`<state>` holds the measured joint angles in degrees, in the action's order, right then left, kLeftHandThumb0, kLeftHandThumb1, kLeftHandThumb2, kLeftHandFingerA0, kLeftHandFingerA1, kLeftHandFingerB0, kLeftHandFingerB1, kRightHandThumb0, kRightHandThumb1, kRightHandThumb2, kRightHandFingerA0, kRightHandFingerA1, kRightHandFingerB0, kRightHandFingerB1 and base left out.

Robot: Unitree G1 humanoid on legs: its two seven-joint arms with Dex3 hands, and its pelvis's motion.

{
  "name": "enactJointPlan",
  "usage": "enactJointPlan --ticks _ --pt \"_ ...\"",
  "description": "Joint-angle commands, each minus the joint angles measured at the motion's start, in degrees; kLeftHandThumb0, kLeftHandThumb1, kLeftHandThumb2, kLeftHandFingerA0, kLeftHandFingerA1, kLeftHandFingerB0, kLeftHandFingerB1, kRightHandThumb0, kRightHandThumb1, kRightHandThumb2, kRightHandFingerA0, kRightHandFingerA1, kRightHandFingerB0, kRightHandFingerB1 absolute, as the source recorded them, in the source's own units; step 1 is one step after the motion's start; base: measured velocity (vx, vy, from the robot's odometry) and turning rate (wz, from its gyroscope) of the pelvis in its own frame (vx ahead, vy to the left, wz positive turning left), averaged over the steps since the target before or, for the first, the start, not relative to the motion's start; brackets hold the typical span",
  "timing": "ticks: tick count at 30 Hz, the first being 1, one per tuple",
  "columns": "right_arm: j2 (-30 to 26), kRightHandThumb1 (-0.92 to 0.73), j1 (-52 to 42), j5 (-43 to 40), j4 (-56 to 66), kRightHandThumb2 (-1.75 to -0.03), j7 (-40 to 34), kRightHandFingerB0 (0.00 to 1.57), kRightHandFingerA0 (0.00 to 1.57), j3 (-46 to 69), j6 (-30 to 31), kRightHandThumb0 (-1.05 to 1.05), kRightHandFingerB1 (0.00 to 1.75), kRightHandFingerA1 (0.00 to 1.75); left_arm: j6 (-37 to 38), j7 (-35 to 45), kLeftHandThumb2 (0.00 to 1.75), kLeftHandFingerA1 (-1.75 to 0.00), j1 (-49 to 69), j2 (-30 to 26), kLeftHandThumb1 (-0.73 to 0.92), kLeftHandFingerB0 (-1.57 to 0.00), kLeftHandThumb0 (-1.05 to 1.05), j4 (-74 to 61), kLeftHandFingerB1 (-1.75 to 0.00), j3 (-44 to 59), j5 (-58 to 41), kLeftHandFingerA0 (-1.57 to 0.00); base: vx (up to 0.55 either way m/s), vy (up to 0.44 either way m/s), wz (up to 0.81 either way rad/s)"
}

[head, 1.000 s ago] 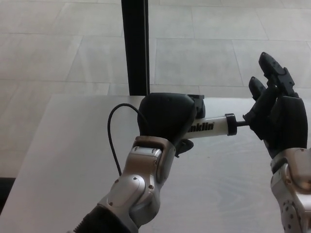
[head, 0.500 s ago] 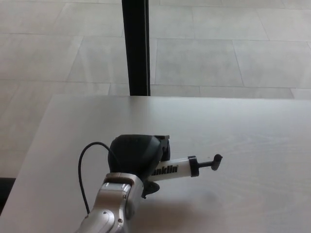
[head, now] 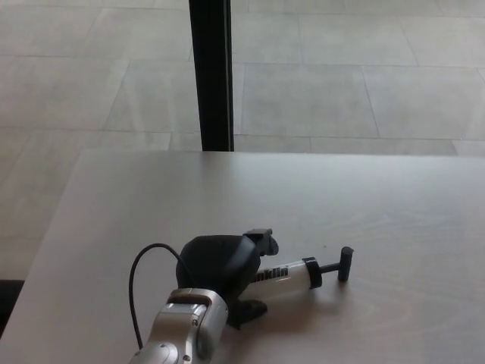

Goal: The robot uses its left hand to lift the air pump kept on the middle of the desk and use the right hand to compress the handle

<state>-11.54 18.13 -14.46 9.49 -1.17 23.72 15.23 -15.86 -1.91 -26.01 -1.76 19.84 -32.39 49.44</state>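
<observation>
Left hand (head: 220,265) over air pump (head: 292,276), barrel's near end hidden.

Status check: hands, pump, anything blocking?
Left hand opening around air pump, low at the desk. Right hand not in view. Handle pulled out, free. Nothing blocking.

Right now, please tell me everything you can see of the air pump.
The pump is small, with a white barrel that looks like plastic, black lettering, a black collar and a thin black rod ending in a T-handle, partly pulled out. It lies near the desk, handle pointing right. The left robot hand is opening around its left end.
</observation>
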Motion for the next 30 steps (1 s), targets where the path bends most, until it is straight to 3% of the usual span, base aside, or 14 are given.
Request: enactJointPlan --ticks 1,3,4,5,15,18,19,21,22,25,26,27,28,30 --pt "-0.04 -0.81 -0.49 -0.88 0.74 -1.18 -1.56 0.32 0.23 -0.11 4.09 -0.80 0.52 0.56 -5.80 16.66 0.98 -0.20 -1.85 -2.29 0.55 0.00 -0.98 -3.76 0.00 -0.06 -3.04 0.00 0.00 0.000 0.00" --pt "-0.05 -0.80 -0.54 -0.95 0.54 -1.18 -1.47 0.33 0.22 -0.16 4.17 -0.79 0.53 0.56 -6.43 20.21 1.01 -0.14 -2.99 -3.54 0.57 0.00 -1.03 -4.39 0.00 -0.58 -2.71 0.00 0.00 0.000 0.00" --pt "-0.12 -0.80 -0.55 -0.92 0.45 -1.18 -1.44 0.33 0.21 -0.20 4.18 -0.79 0.53 0.56 -6.65 20.85 0.62 0.00 -3.15 -3.76 0.69 0.00 -1.03 -4.64 0.00 -0.61 -2.64 0.00 0.00 0.000 0.00" --pt "-0.26 -0.92 -0.65 -0.96 0.34 -0.73 -1.27 0.35 0.23 -0.22 4.25 -0.79 0.39 0.49 -7.29 22.35 0.63 0.00 -3.58 -4.24 0.72 0.00 -1.05 -5.39 0.00 -0.30 -2.84 0.00 0.00 0.000 0.00" --pt "-2.32 -0.92 -1.08 -1.42 1.11 -0.75 -0.23 0.34 0.22 0.94 5.78 -0.79 0.39 0.50 -8.34 27.31 0.62 0.00 -5.15 -9.00 0.77 0.00 -1.04 -18.51 0.00 9.93 -9.33 0.00 0.00 0.000 0.00" --pt "-3.34 -0.92 -2.16 -2.79 1.45 -0.73 0.53 0.30 0.19 2.94 6.56 -0.78 0.38 0.50 -5.82 27.67 0.62 0.00 -4.63 -11.00 0.71 0.00 -0.98 -23.86 0.00 23.50 -22.24 0.00 0.00 0.000 0.00" --pt "-4.60 -0.92 -2.96 -3.39 1.07 -0.73 1.46 0.29 0.19 4.46 6.49 -0.77 0.38 0.50 -4.95 26.88 1.00 -0.18 -4.48 -10.58 0.55 0.00 -0.98 -24.78 0.00 32.24 -30.30 0.00 0.00 0.000 0.00" --pt "-5.05 -0.92 -3.47 -3.46 0.83 -0.73 1.99 0.29 0.19 5.09 5.94 -0.77 0.38 0.50 -4.15 26.62 1.00 -0.18 -4.38 -10.46 0.55 0.00 -0.98 -24.99 0.00 35.91 -33.29 0.00 0.00 0.000 0.00" --pt "-6.92 -0.92 -4.54 -3.19 0.09 -0.73 2.41 0.29 0.23 6.92 6.41 -0.75 0.36 0.52 0.63 25.91 1.06 -0.17 -4.70 -14.84 0.66 0.00 -1.02 -22.62 0.00 43.64 -38.05 0.00 0.00 0.000 0.00" --pt "-7.79 -0.92 -6.32 -3.56 -0.68 -0.71 1.96 0.36 0.24 10.30 5.93 -0.80 0.39 0.53 1.60 27.67 1.01 -0.13 -2.91 -18.79 0.68 0.00 -0.91 -19.08 -0.07 56.71 -46.67 0.00 0.00 0.000 0.00" --pt "-8.19 -0.78 -6.77 -4.02 -1.32 -1.17 2.10 0.32 0.19 11.54 5.86 -0.80 0.53 0.57 1.75 28.43 1.02 -0.12 -2.12 -19.24 0.69 0.00 -0.94 -18.29 -0.06 61.37 -50.49 0.00 0.00 0.000 0.00" --pt "-8.24 -0.78 -6.82 -4.08 -1.38 -1.17 2.14 0.32 0.19 11.68 5.86 -0.80 0.53 0.57 1.75 28.62 1.02 -0.12 -2.06 -19.28 0.69 0.00 -0.94 -18.20 -0.06 61.92 -50.96 0.00 0.00 0.000 0.00" --pt "-9.29 -0.92 -7.54 -4.04 -2.82 -0.74 2.24 0.35 0.21 13.35 5.32 -0.80 0.39 0.54 -1.97 29.70 1.04 -0.10 -1.41 -21.50 0.66 -0.09 -0.91 -16.82 -0.14 69.38 -54.30 -0.04 0.00 0.000 0.00" --pt "-10.33 -0.92 -8.28 -5.13 -5.11 -0.73 3.36 0.32 0.20 15.46 3.96 -0.79 0.39 0.56 0.48 30.08 1.04 -0.17 0.71 -24.42 0.64 -0.05 -0.89 -12.58 -0.26 76.11 -57.16 -0.02 0.00 0.000 0.00"
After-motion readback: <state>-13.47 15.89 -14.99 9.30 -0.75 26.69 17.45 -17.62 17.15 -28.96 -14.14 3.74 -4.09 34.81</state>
